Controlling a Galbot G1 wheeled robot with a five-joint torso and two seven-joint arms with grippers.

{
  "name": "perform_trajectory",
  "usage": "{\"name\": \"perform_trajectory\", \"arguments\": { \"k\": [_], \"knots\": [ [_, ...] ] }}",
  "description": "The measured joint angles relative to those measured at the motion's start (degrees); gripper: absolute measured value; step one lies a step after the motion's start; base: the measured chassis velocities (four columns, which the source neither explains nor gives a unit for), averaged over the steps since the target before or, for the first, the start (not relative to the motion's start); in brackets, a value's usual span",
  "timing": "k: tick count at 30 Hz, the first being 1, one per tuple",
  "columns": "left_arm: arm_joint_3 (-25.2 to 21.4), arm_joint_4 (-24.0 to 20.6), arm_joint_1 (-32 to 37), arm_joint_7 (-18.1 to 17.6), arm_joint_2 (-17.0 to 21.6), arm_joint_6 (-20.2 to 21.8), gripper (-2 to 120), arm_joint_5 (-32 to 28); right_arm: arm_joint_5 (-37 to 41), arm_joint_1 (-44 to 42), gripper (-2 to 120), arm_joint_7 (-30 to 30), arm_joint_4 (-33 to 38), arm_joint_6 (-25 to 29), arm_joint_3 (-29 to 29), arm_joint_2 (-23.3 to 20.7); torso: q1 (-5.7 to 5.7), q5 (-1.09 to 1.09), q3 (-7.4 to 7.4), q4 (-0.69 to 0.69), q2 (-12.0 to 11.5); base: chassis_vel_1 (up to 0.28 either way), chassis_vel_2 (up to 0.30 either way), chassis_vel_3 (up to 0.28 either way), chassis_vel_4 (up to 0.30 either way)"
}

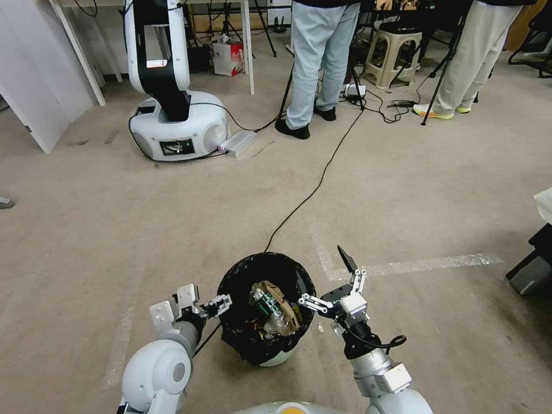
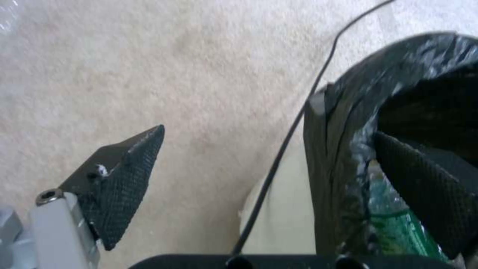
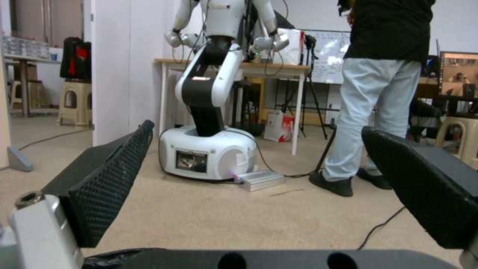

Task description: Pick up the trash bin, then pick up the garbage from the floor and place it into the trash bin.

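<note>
Counted on the beige carpet are 1 small round white plastic trash bin (image 1: 275, 357) lined with a glossy black bag, 1 crumpled green-labelled clear bottle (image 1: 265, 306) inside it, 2 grey robot grippers, 1 white-and-black wheeled robot (image 1: 172, 109), several black floor cables (image 1: 322, 172) and at least 2 beige plastic stools (image 1: 391, 57).
</note>
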Motion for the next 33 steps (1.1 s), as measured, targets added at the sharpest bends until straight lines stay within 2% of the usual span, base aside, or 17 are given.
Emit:
{"name": "perform_trajectory", "arguments": {
  "k": [9,11,13,14,15,17,18,20,21,22,24,25,27,28,31,33],
  "knots": [
    [-0.6,-3.2,1.3,0.7,0.4,-2.2,100,4.6,0.0,0.2,100,0.0,-0.3,0.1,-0.1,0.1,0.00,0.01,0.00,0.00,0.0,0.000,0.000,0.000,0.000],
    [-0.7,-4.7,2.5,1.4,0.5,-3.7,100,7.7,0.0,0.4,100,0.3,-0.4,0.1,-0.1,0.1,0.00,0.01,0.00,0.00,0.0,0.000,0.000,0.000,0.000],
    [-0.6,-5.7,4.2,3.7,0.5,-8.2,100,13.8,-0.5,0.7,100,2.2,-0.5,-0.6,-0.3,0.3,0.00,0.01,0.00,0.00,0.0,0.000,0.000,0.000,0.000],
    [-0.6,-5.7,4.2,3.7,0.5,-8.2,100,13.8,-0.5,0.7,100,2.2,-0.5,-0.6,-0.3,0.3,0.00,0.01,0.00,0.00,0.0,0.000,0.000,0.000,0.000],
    [-0.5,-5.7,4.8,4.5,0.4,-11.1,100,16.1,-0.9,0.7,100,3.4,-0.5,-1.2,-0.4,0.4,0.00,0.01,0.00,0.01,0.0,0.000,0.000,0.000,0.000],
    [-0.4,-5.3,6.5,7.1,-0.1,-20.8,100,23.7,-1.5,0.9,100,7.7,-0.4,-3.8,-1.0,0.8,0.00,0.02,0.00,0.00,0.0,0.000,0.000,0.000,0.000],
    [-0.4,-5.3,6.5,7.1,-0.1,-20.8,100,23.7,-1.5,0.9,100,7.7,-0.4,-3.8,-1.0,0.8,0.00,0.02,0.00,0.00,0.0,0.000,0.000,0.000,0.000],
    [-0.5,-4.1,7.9,8.4,-0.6,-27.5,100,28.6,-1.6,1.1,100,9.2,-0.4,-5.0,-1.1,1.0,0.00,0.00,0.00,0.00,0.0,0.000,0.000,0.000,0.000],
    [-0.5,-4.1,7.9,8.4,-0.6,-27.5,100,28.6,-1.6,1.1,100,9.2,-0.4,-5.0,-1.1,1.0,0.00,0.00,0.00,0.00,0.0,0.000,0.000,0.000,0.000],
    [-0.4,-2.8,9.2,9.1,-0.9,-32.5,100,31.8,-1.6,1.3,100,10.4,-0.3,-5.9,-1.5,1.1,0.00,0.00,0.00,0.00,0.0,0.000,0.000,0.000,0.000],
    [0.1,-1.7,11.2,9.9,-1.2,-37.8,100,33.8,-1.7,1.5,100,11.3,-0.3,-6.8,-2.0,1.6,0.00,0.00,0.00,0.00,0.0,0.000,0.000,0.000,0.000],
    [0.1,-1.7,11.2,9.9,-1.2,-37.8,100,33.8,-1.7,1.5,100,11.3,-0.3,-6.8,-2.0,1.6,0.00,0.00,0.00,0.00,0.0,0.000,0.000,0.000,0.000],
    [0.7,0.1,13.8,10.7,-1.6,-45.4,100,36.7,-2.5,1.9,100,12.2,-0.6,-7.5,-2.6,2.2,0.00,0.00,0.00,0.01,0.0,0.000,0.000,0.000,0.000],
    [0.7,0.1,13.8,10.7,-1.6,-45.4,100,36.7,-2.5,1.9,100,12.2,-0.6,-7.5,-2.6,2.2,0.00,0.00,0.00,0.01,0.0,0.000,0.000,0.000,0.000],
    [0.6,2.2,15.2,11.0,-1.9,-51.7,100,42.0,-3.5,1.9,100,13.2,-1.0,-7.8,-2.7,2.5,0.00,0.00,0.00,0.00,0.0,0.000,0.000,0.000,0.000],
    [0.7,2.7,15.6,10.8,-2.0,-52.9,100,42.9,-3.9,1.9,100,13.5,-1.2,-7.8,-2.6,2.6,0.00,0.00,0.00,0.00,0.0,0.000,0.000,0.000,0.000]
  ]
}}
